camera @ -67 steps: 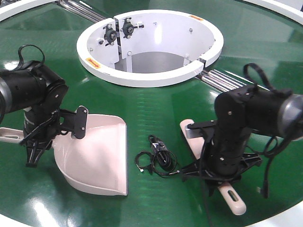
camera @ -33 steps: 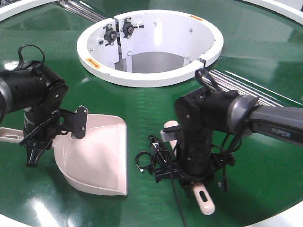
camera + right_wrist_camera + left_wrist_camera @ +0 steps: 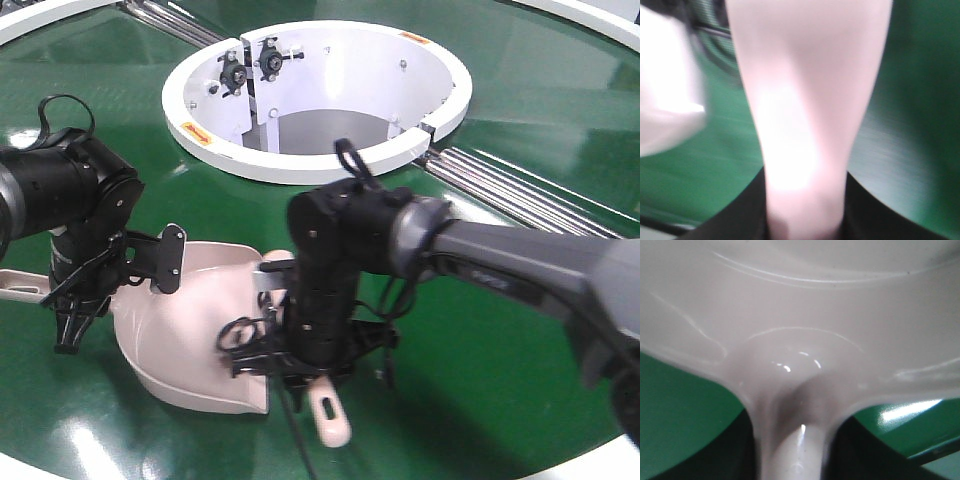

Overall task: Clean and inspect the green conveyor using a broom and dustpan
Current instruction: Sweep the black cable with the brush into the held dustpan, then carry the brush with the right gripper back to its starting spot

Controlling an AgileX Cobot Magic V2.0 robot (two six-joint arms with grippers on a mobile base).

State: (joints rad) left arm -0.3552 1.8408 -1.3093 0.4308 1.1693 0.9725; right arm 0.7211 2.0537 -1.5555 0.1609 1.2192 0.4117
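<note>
The green conveyor fills the front view. On it lies the pale dustpan, mouth facing right. My left gripper is shut on its handle, with dark fingers on either side. At the pan's mouth my right gripper is shut on the pale broom, head down on the belt. The handle end sticks out toward the front. In the right wrist view the broom is blurred and held in my right gripper. A tangle of black cable lies at the pan's lip.
The white ring-shaped hub stands behind both arms at the belt's centre. Silver roller strips run out from it at right. The conveyor's white outer rim curves along the front right.
My right arm has swept the broom leftward across the belt, pushing the black cable from mid-belt to the dustpan's lip. The left arm and dustpan have stayed still.
</note>
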